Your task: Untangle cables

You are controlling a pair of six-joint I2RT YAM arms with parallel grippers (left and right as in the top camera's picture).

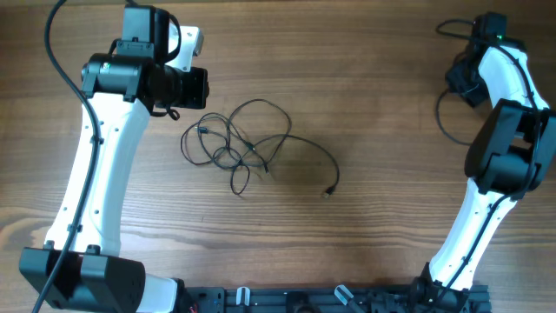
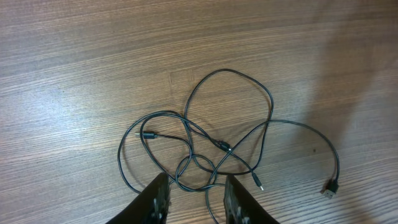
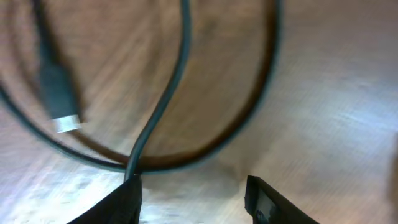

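Cables (image 1: 252, 143) are a loose tangle in the middle of the counter (image 1: 365, 243), one plug end trailing right. Left arm stretches across from the near corner, left tool (image 2: 196, 186) at the tangle's edge, half open, gripping nothing. Right arm's folded up far right, right tool (image 3: 193, 186) spread apart over a separate cord (image 3: 163, 106), not clamped on it.

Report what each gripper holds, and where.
Nothing held. Left gripper is open by the cables; right gripper is open, a cable passing its finger.
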